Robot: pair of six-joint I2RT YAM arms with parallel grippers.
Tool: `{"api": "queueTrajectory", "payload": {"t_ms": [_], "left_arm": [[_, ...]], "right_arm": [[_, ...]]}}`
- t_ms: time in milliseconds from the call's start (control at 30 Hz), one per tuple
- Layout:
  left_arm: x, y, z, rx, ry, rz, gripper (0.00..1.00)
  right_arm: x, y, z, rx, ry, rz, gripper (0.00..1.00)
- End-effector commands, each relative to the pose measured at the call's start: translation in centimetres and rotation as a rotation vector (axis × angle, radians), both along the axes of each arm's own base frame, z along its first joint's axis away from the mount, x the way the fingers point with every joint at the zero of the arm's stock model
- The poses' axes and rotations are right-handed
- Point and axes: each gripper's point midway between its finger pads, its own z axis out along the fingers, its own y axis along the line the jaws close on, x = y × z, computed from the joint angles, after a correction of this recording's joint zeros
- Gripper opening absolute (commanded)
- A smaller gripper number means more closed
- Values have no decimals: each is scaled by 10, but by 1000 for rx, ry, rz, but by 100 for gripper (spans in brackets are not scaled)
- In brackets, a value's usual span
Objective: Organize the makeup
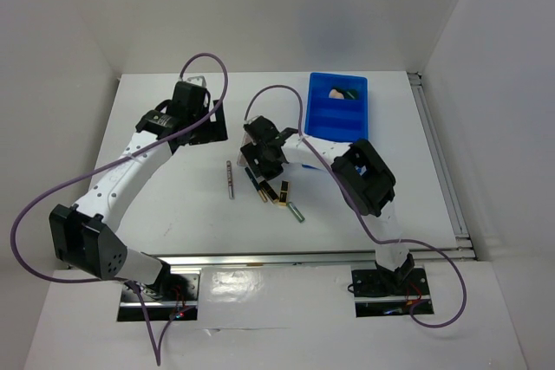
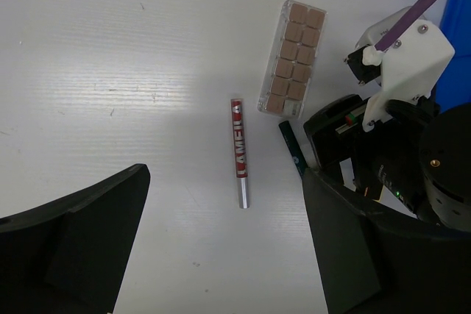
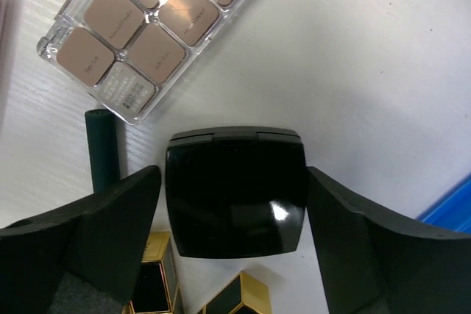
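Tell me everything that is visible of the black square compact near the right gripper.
The black square compact is a glossy, plastic-looking case with rounded corners and a hinge strip along one edge, lid closed. It lies flat on the white table between the fingers of the right gripper, which stand close at both sides; contact cannot be confirmed. The tan palette lies apart beyond it; black-gold lipsticks sit near its lower edge.

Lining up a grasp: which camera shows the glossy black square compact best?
Right wrist: the glossy black square compact lies centre-frame, its whole lid visible between the fingers of the right end effector. Top external and left wrist both have it hidden behind that end effector.
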Motion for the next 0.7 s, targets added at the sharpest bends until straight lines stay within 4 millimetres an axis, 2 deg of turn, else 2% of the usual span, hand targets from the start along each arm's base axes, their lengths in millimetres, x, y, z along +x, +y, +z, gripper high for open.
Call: {"api": "queueTrajectory", "payload": {"t_ms": [0,33,200,233,300,333,367,467,500,533,600,633,667], "left_arm": [[3,1,11,-6,-47,5,99],[3,1,11,-5,-46,5,99],[7,-1,15,-8,-54,5,99],[10,-2,16,-9,-55,5,99],[11,-2,19,-12,-64,5,99],[10,-2,14,-5,-45,5,99],[12,-1,19,4,-58,5,99],[15,2,30,9,-84,19,99],[16,4,35,8,-93,36,99],[15,4,39,5,-101,37,99],[13,9,53,2,-140,65,99],[14,9,58,-6,-160,65,99],[11,12,66,-6,-181,75,99]], "right_arm": [[-1,-8,-14,-23,20,-4,82],[-1,-8,-14,-23,20,-4,75],[10,-7,4,28,-5,-22,62],[19,-5,18,52,-31,-33,60],[25,0,33,72,-52,-32,59],[32,0,44,91,-74,-41,59],[40,9,61,127,-102,-36,59],[62,10,95,173,-166,-51,57],[73,16,121,204,-215,-59,57],[84,7,126,205,-222,-84,57],[103,-1,155,231,-273,-140,57],[112,-6,159,232,-291,-160,57],[123,-22,166,243,-298,-216,56]]}}
